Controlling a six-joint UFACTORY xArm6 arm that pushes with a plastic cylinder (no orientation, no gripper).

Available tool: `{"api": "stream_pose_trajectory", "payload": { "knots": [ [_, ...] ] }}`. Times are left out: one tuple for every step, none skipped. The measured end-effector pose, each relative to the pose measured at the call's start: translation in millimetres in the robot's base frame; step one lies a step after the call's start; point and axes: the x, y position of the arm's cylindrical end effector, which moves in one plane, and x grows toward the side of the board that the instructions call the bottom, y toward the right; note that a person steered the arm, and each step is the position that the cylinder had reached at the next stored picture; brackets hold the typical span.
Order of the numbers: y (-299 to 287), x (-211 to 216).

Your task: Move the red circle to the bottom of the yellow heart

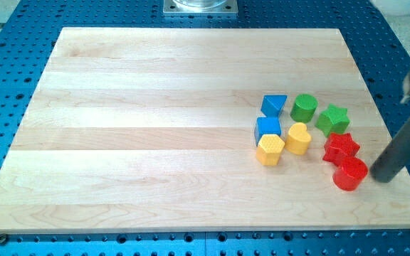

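The red circle point(350, 173) lies near the board's right side, low in the view. The yellow heart point(299, 138) sits up and to the left of it, beside a yellow hexagon point(270, 149). My rod comes in from the view's right, and my tip point(382, 177) rests on the board just right of the red circle, a small gap apart. A red star point(340, 147) sits directly above the red circle, nearly touching it.
A blue cube point(267, 128) and a blue triangle point(274, 105) sit left of and above the heart. A green cylinder point(305, 108) and a green star point(332, 118) lie above it. The wooden board point(155, 128) rests on a blue perforated table; the board's right edge is close to my tip.
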Motion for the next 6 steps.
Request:
{"api": "stream_pose_trajectory", "payload": {
  "knots": [
    [-25.5,15.2],
    [-48.9,14.8],
    [-66.0,15.0],
    [-66.0,17.4],
    [-65.8,18.3],
    [-24.8,20.1]
  ]
}}
